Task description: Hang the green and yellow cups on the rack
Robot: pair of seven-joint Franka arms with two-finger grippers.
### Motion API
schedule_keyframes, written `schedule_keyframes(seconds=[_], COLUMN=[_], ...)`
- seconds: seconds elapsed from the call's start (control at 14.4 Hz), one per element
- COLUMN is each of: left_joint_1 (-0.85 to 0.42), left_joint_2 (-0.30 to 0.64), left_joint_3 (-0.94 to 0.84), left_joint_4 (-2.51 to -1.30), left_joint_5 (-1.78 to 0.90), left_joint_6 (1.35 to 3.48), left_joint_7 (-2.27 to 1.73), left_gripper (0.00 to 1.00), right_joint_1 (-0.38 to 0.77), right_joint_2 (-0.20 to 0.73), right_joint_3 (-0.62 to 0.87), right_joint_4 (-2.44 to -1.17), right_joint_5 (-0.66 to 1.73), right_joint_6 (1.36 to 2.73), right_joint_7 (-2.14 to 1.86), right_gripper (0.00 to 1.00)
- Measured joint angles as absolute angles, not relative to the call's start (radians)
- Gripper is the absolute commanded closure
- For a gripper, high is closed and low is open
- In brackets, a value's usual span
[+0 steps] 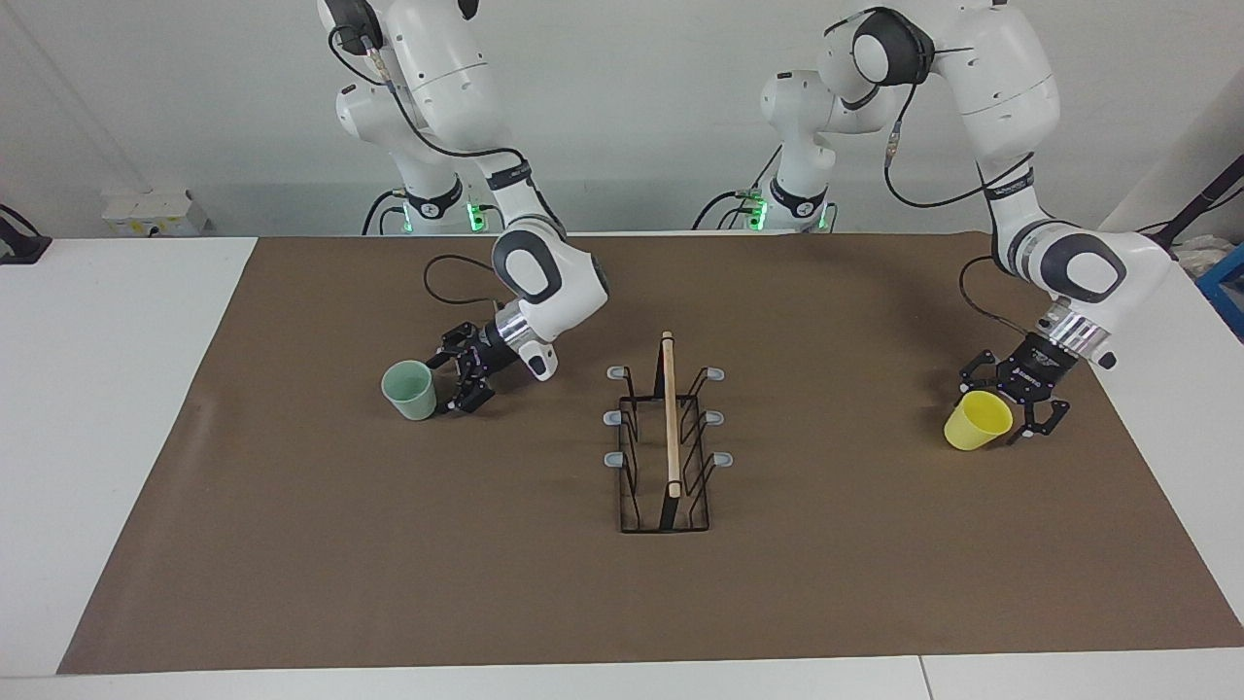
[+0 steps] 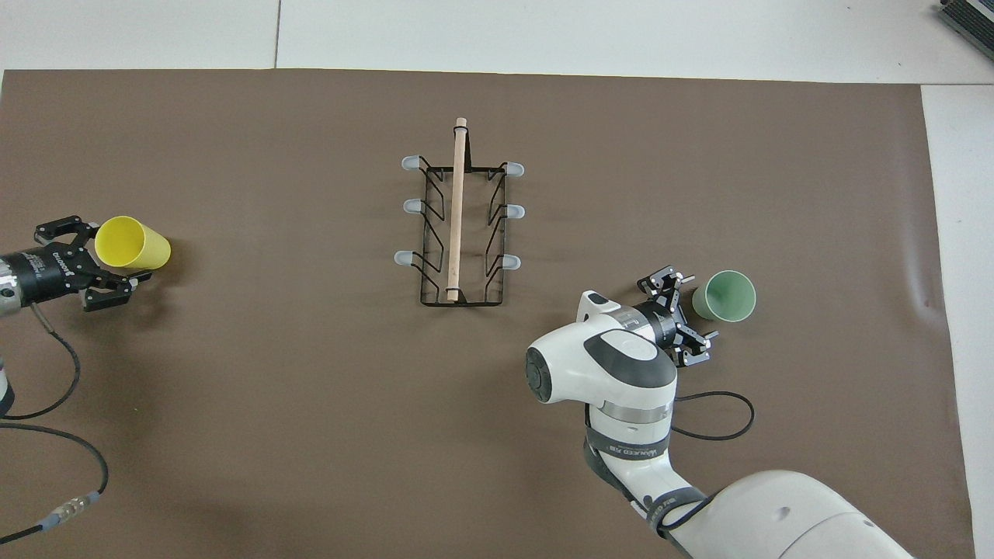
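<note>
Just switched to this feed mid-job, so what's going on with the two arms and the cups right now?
Each arm is going for a cup. The left gripper is open beside the yellow cup, which stands on the mat at the left arm's end of the table. The right gripper is open beside the green cup at the right arm's end. Neither cup is lifted yet. The rack stands between them, with nothing on its pegs.
</note>
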State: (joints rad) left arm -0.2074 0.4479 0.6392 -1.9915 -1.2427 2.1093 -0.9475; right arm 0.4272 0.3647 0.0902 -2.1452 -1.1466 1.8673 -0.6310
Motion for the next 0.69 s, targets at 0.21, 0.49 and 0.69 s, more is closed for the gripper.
schedule_keyframes(seconds=[0.21, 0.49, 0.69], left_joint_1=[-0.212, -0.225, -0.227], left_joint_2=[0.448, 0.447, 0.447], left_joint_3=[0.603, 0.588, 0.577], left_joint_4=[-1.99, -1.97, -1.939], left_joint_5=[-1.243, -1.243, -1.243], left_joint_6=[2.149, 2.165, 2.168], left_joint_7=[-0.947, -0.928, -0.841], left_gripper=[0.0, 1.0, 1.0], right_joint_1=[0.409, 0.374, 0.358], right_joint_2=[0.363, 0.363, 0.363], right_joint_3=[0.09, 0.089, 0.089], right_joint_4=[-2.154, -2.169, -2.173], right_joint_5=[-1.165, -1.209, -1.221], right_joint_6=[1.879, 1.905, 1.913], right_joint_7=[-0.621, -0.611, -0.611], right_gripper=[0.0, 0.0, 0.0])
